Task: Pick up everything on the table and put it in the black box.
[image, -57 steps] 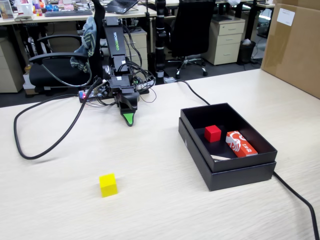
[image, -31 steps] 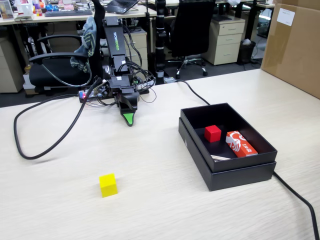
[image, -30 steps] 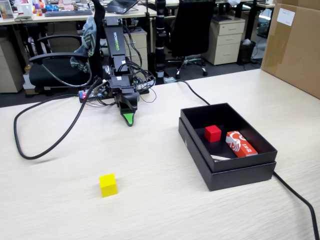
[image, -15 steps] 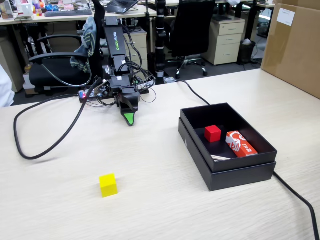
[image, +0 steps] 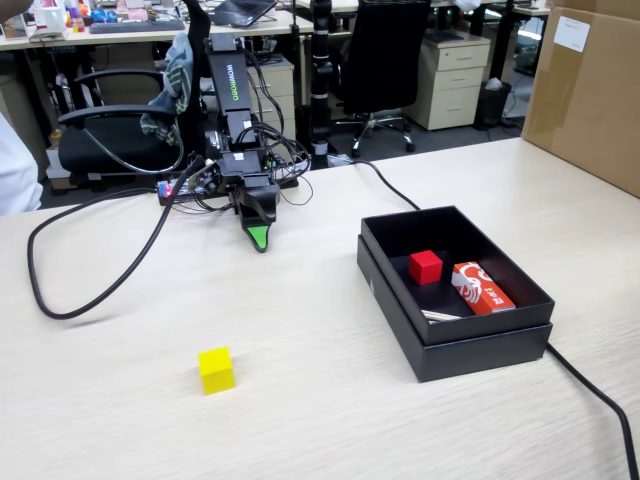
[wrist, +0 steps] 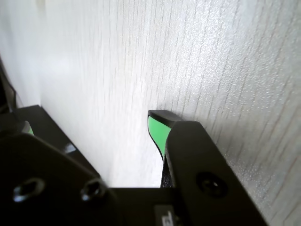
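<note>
The yellow cube (image: pixel 216 369) lies alone on the pale wood-grain table (image: pixel 320 420), front left in the fixed view. The black box (image: pixel 455 340) sits to the right and holds a red cube (image: pixel 425 266) and a red-and-white packet (image: pixel 482 287). My gripper (image: pixel 258 238) rests tip-down on the table at the back, well behind the yellow cube and left of the box. In the wrist view my gripper (wrist: pixel 91 125) shows bare table between a green-padded finger (wrist: pixel 156 129) and the other jaw's tip at the left. It is open and holds nothing.
A thick black cable (image: pixel 90 290) loops across the table's left side. Another cable (image: pixel 595 395) runs off the front right past the box. A big brown carton (image: pixel 590 90) stands at the back right. A person's white sleeve (image: pixel 15 170) shows at the left edge.
A person in white has come into view at the left edge. The arm, the yellow cube and the box have not moved.
</note>
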